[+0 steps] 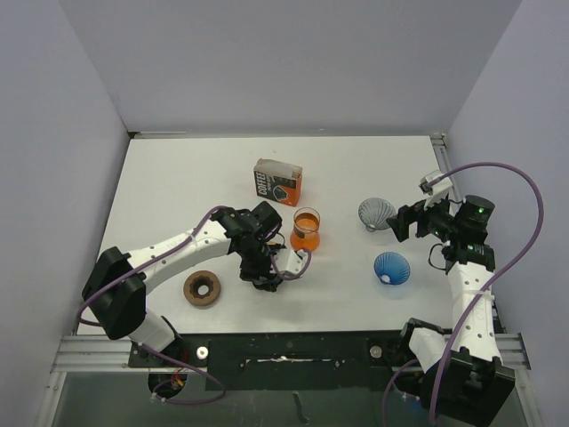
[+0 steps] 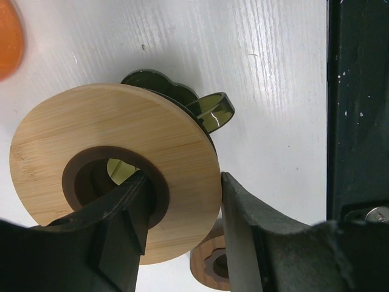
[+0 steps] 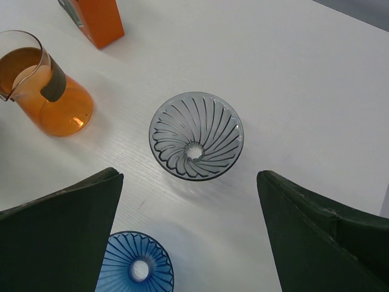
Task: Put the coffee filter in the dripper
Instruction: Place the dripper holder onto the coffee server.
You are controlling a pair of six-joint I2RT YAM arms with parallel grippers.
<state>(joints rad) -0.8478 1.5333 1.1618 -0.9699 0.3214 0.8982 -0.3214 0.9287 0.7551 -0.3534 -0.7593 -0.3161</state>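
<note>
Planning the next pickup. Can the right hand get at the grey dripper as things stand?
Probably yes: the right hand is open over the grey dripper, which stands apart from the blue dripper and orange jug.

White table [image 1: 178, 178], plain pale walls [image 1: 293, 62] three sides.

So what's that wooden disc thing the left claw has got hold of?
It is a dripper seen from below: a pale, bamboo-looking disc with a darker brown ring around its central hole, fixed to a dark olive, see-through cone with a loop handle. The left gripper pinches the disc, one finger in the hole, the other outside the rim. Whether it touches the white table I cannot tell.
</note>
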